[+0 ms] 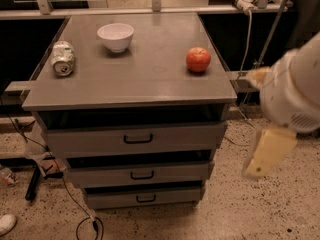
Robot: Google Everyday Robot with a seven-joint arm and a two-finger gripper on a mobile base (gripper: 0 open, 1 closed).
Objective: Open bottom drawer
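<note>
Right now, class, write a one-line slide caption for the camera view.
Tool hangs right of the grey cabinet, clear of the bottom drawer; bowl, can and apple sit on top.

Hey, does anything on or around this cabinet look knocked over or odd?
The can lies on its side near the left edge of the cabinet top instead of standing. The bowl is upright, the apple looks whole, and the bottom drawer sits straight. The gripper hangs right of the cabinet, touching nothing.
</note>
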